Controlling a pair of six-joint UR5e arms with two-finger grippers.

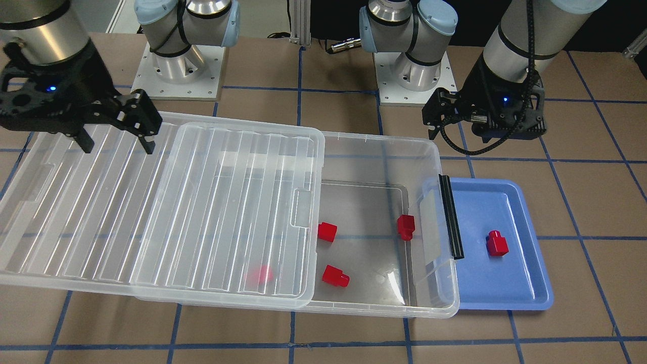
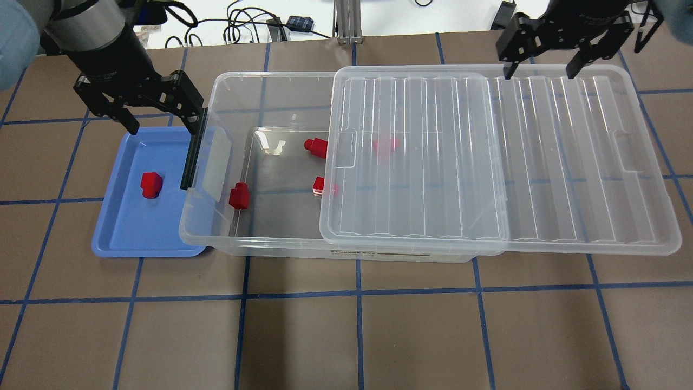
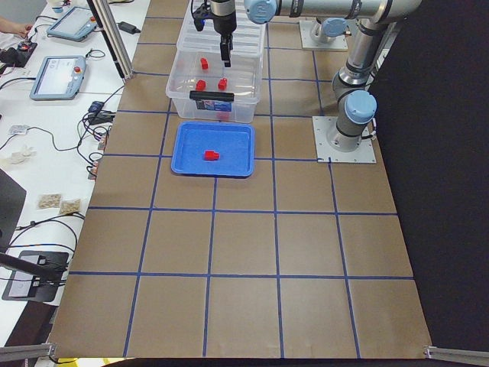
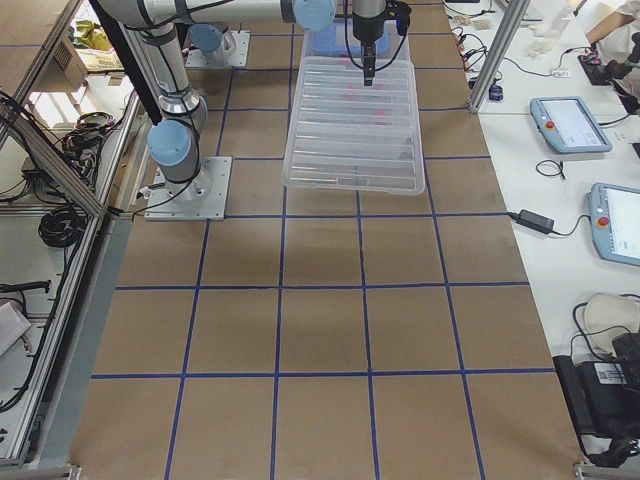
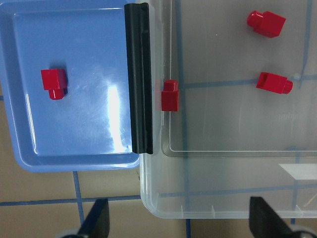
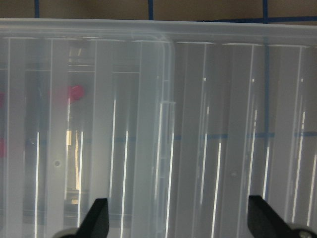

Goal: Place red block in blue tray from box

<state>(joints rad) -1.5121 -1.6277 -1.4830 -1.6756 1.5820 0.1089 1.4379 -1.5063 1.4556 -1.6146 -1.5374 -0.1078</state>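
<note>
Jaws spread wide and empty, our left tool (image 2: 162, 124) hangs over the far rim of the blue tray (image 2: 130, 238), near the black latch bar (image 2: 194, 151) of the box (image 2: 260, 86). Our right tool (image 2: 540, 67) — equally open, holding nothing — hovers above the offset lid (image 2: 568, 162). We see one red block (image 2: 150, 184) lying in the tray at the counter's (image 2: 346, 336) left end; three more blocks (image 2: 239, 195) lie in the box's uncovered part.

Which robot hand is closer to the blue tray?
The left. The left gripper hangs above where the blue tray meets the box; the right gripper is away at the box's other end, above the lid.
</note>
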